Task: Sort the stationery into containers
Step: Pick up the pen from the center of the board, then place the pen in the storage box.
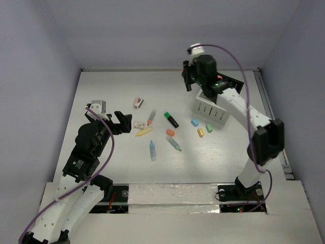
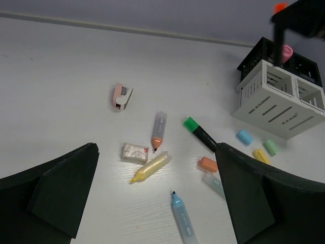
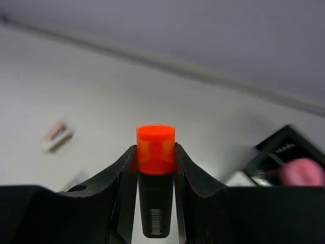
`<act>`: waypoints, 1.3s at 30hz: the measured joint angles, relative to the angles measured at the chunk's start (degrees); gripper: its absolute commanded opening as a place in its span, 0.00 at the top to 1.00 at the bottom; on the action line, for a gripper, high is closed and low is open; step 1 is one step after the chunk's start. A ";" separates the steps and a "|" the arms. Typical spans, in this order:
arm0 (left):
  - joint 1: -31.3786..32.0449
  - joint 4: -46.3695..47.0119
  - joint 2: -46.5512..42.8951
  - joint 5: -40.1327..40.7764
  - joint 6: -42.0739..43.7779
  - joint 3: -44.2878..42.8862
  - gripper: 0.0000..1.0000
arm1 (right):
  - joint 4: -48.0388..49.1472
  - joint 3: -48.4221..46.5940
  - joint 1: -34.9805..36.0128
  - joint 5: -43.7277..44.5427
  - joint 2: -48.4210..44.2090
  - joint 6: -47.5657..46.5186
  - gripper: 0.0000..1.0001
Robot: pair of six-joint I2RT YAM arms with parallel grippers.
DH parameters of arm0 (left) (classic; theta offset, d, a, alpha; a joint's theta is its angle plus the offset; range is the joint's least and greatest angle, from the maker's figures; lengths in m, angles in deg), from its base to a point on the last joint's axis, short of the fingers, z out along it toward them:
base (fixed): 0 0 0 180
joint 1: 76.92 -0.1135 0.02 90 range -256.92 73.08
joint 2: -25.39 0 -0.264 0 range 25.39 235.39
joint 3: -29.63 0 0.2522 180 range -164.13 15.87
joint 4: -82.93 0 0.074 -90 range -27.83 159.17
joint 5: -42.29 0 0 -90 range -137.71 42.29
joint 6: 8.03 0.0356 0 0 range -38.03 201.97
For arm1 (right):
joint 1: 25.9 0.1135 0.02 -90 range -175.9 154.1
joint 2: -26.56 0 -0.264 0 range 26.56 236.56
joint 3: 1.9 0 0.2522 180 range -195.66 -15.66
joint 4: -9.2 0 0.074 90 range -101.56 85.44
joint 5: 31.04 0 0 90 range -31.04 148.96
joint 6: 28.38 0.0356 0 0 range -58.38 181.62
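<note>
Overhead notes: my right gripper (image 1: pixel 189 76) is raised at the far side of the table (image 1: pixel 101 91), close to the black box (image 1: pixel 231 81) and the white slatted box (image 1: pixel 210 113) joined to it. My left gripper (image 1: pixel 123 123) hangs high over the left end of the scatter. Loose between the arms lie a green-capped highlighter (image 1: pixel 171 119), a yellow pen (image 1: pixel 144 131), a blue pen (image 1: pixel 152 150) and small chunks (image 1: pixel 200 132) just beside the white box. Left wrist view: my left jaws are spread wide and empty, framing the yellow pen, a grey pen (image 2: pixel 158 130) and a small white piece (image 2: pixel 135 151). I judge they are idle, not lined up for a pick there. A pink-capped bottle (image 2: pixel 287 52) stands in the black box. Right wrist view: my right jaws pinch an orange-capped highlighter (image 3: pixel 155 193) just under its cap, upright with the cap on top. I take that grip as chosen so the barrel can drop end-first into a compartment. The black box sits blurred at lower right with the pink cap in it. The highlighter looks off to one side of the opening, so I judge it needs carrying across before release.
</note>
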State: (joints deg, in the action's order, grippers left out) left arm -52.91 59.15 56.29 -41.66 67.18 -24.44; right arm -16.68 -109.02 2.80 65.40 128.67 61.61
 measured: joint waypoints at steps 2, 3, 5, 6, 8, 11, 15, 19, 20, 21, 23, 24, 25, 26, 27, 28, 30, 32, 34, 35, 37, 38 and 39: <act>0.00 0.00 0.00 0.00 0.00 0.00 0.01 | 5.66 3.87 -3.37 1.86 -6.78 1.70 0.89; 0.00 0.00 0.00 0.00 0.00 0.00 0.01 | 8.26 5.33 -5.84 3.08 -9.55 2.60 0.89; 0.00 0.00 0.00 0.00 0.00 0.00 0.01 | 13.64 8.07 -10.56 5.81 -13.14 3.89 0.89; 0.00 -0.02 0.00 0.00 0.00 0.00 0.01 | 16.13 9.64 -13.62 7.26 -14.43 4.44 0.89; 0.00 -0.02 0.00 0.00 0.00 0.00 0.01 | 20.44 12.66 -18.40 10.10 -15.32 5.35 0.89; 0.00 0.00 0.02 0.00 0.00 0.00 0.01 | 24.06 16.61 -23.47 12.50 -14.43 6.40 0.88; 0.00 0.00 0.02 0.00 0.00 0.00 0.01 | 27.87 20.22 -26.69 13.49 -10.93 7.04 0.88; 0.00 -0.02 0.02 0.00 0.00 0.00 0.01 | 31.26 21.20 -27.30 13.31 -7.69 6.01 0.88; 0.00 -0.02 0.02 0.00 0.00 0.00 0.01 | 31.95 21.20 -27.28 13.27 -7.19 5.75 0.87; 0.00 0.00 0.02 0.00 0.00 0.00 0.01 | 32.87 21.22 -27.23 13.09 -6.78 5.35 0.87; 0.00 0.00 0.09 0.00 0.00 0.00 0.01 | 34.93 21.62 -27.23 12.96 -6.25 4.72 0.87; 0.00 0.00 0.13 0.00 0.00 0.00 0.01 | 35.89 21.94 -27.23 12.87 -6.05 4.46 0.86; 0.00 0.00 0.17 0.00 0.00 0.00 0.01 | 36.68 22.21 -27.23 12.81 -5.81 4.26 0.86; 0.00 0.00 0.24 0.00 0.00 0.00 0.01 | 37.29 22.38 -27.23 12.79 -5.42 4.07 0.86; 0.00 0.02 0.35 0.00 0.00 0.00 0.01 | 37.90 22.56 -27.23 12.79 -5.09 3.89 0.86; 0.00 0.04 0.46 0.00 0.00 0.00 0.01 | 38.42 22.73 -27.23 12.74 -4.50 3.78 0.85; -0.04 0.00 0.59 0.00 0.00 0.00 0.01 | 38.86 22.99 -27.23 12.72 -3.34 3.56 0.85; -0.22 0.02 0.59 0.00 0.02 0.00 0.01 | 39.10 23.08 -27.23 12.74 -2.10 3.41 0.83; -0.24 0.04 0.57 0.00 0.02 0.00 0.01 | 39.21 23.08 -27.23 12.68 -1.01 3.41 0.80; -0.26 0.04 0.55 0.00 0.04 0.00 0.01 | 39.21 23.15 -27.23 12.61 -0.46 3.43 0.79; -0.39 0.07 0.48 0.00 0.09 0.00 0.01 | 39.34 23.82 -27.23 12.37 -0.04 3.48 0.74; -0.39 0.11 0.46 -0.02 0.11 0.00 0.01 | 39.30 24.33 -27.23 12.31 -0.04 3.48 0.71; -0.39 0.15 0.48 -0.02 0.13 0.00 0.01 | 39.43 24.90 -27.23 12.20 -0.04 3.48 0.62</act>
State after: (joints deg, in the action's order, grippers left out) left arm -53.30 59.30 56.77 -41.68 67.31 -24.44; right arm 22.75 -84.13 -24.43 77.60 128.62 65.08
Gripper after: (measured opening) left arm 0.990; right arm 0.350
